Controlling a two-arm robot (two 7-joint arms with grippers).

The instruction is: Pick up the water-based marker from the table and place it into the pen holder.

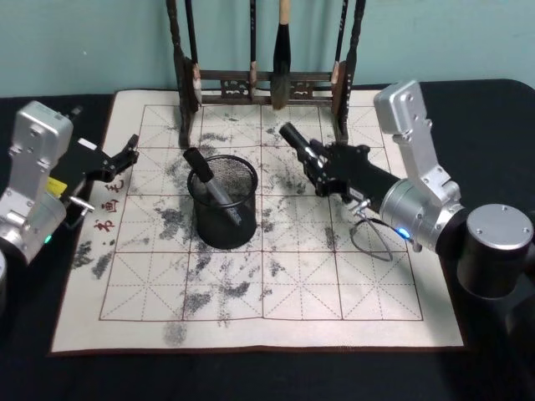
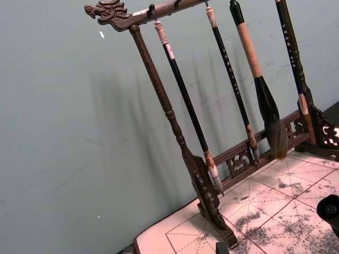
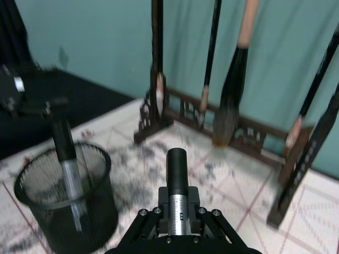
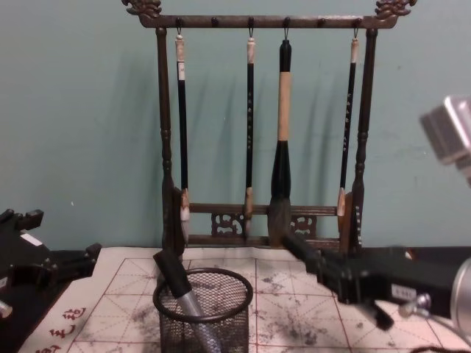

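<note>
Marker [image 1: 298, 140] is clamped in right gripper [image 1: 322, 165], jaws closed on its barrel, held over the mat [image 1: 334, 284] just right of pen holder [image 1: 242, 230]. Another marker [image 1: 213, 184] already leans inside. Risk: cap clips rim or that marker, tipping the holder. Left gripper [image 1: 127, 157] parked far left

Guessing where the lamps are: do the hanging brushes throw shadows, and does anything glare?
Left wrist view: the brush rack and brushes cast soft shadows on the wall. Chest view: fainter ones there. Head view: the right arm's silver shell looks brightest; the right gripper holds a marker; the left gripper sits at the mat's left edge.
</note>
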